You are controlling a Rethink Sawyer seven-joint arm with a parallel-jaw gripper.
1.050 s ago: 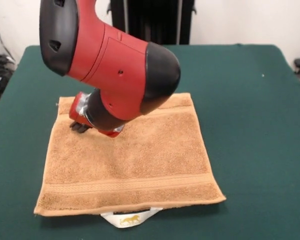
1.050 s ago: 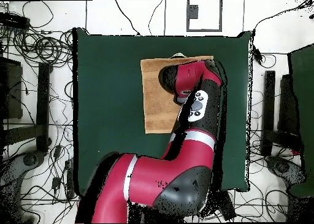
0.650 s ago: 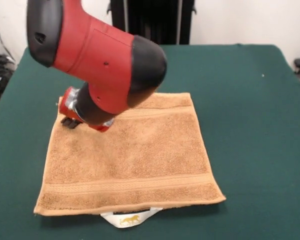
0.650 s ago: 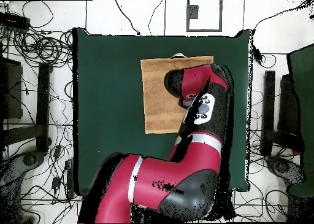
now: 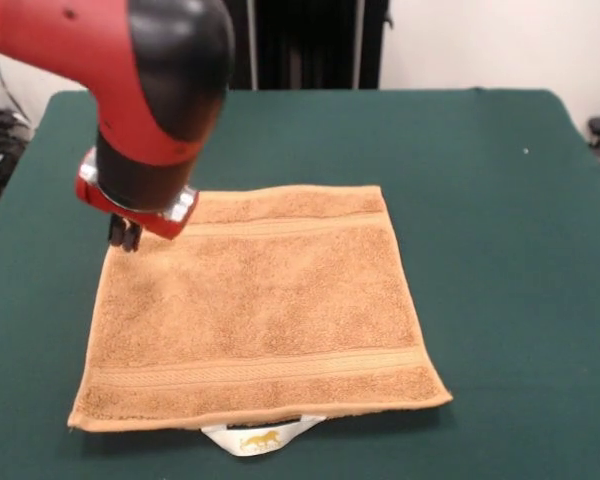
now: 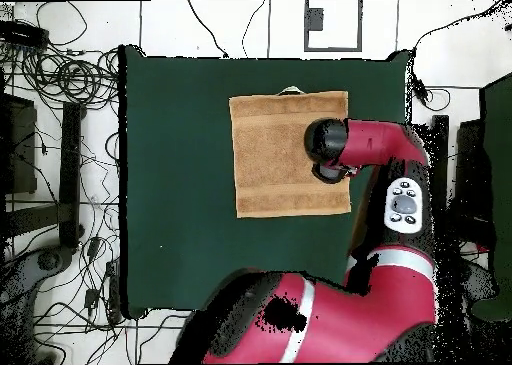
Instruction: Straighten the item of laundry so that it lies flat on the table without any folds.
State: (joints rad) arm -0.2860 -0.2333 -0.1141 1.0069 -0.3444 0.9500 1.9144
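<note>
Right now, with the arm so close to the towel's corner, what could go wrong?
1. The pincer hangs low at the far corner of the towel. If it drags sideways, it may catch the terry and fold that corner over.
2. The towel already looks flat on the table; another grasp could make new wrinkles.
3. The white label sticks out from under the near edge, so pulling the towel might shift or tuck it.

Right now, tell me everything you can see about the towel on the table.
The towel is a roughly square, orange-tan terry cloth with woven border bands near two opposite edges. It lies spread flat on the green table, no folds showing. A white label with a gold mark sticks out from under one edge. The robot's tool sits at one corner, opposite the label edge; contact is unclear.
</note>
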